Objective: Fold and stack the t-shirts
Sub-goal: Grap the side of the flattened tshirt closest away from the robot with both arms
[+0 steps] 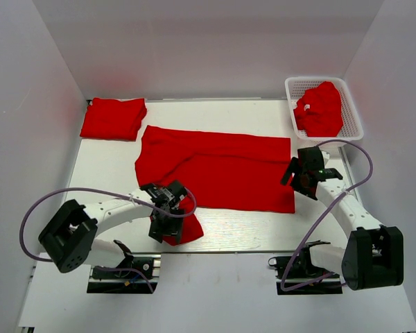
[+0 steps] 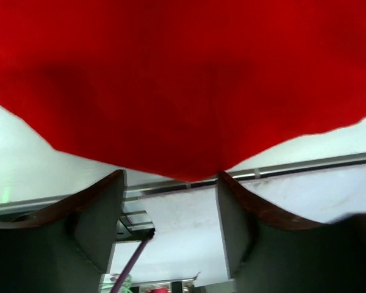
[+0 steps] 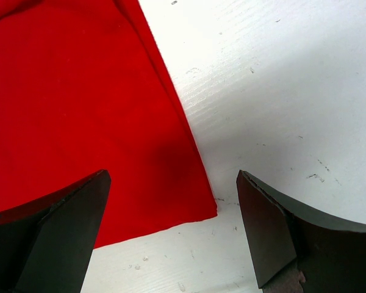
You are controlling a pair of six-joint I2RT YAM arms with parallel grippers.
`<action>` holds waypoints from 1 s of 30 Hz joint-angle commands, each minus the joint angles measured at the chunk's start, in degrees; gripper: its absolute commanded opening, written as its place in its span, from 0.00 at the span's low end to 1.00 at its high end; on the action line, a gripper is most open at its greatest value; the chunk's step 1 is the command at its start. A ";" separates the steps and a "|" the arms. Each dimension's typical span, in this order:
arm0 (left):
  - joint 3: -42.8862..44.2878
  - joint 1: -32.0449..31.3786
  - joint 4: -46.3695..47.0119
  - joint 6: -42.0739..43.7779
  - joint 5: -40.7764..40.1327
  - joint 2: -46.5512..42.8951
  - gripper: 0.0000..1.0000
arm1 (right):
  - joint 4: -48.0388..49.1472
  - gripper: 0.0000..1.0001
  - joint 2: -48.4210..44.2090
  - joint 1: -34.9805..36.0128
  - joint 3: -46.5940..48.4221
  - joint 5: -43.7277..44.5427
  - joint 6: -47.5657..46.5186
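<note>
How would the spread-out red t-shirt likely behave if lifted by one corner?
Probably floppy: the spread t-shirt lies flat with soft creases, so it should drape. Likely light and prone to bunching, as its corner by the left gripper is crumpled.

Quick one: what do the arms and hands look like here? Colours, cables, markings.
The left arm and right arm have white links with black joint housings and black bases. A thin purple cable loops off each. The left hand and right hand have dark, flat, wedge-shaped fingers. No markings or sleeves visible.
</note>
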 commanded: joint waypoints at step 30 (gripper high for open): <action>10.61 -1.63 -9.73 -1.82 -12.74 5.40 0.00 | 4.64 0.82 -1.83 0.01 -9.78 -10.78 3.89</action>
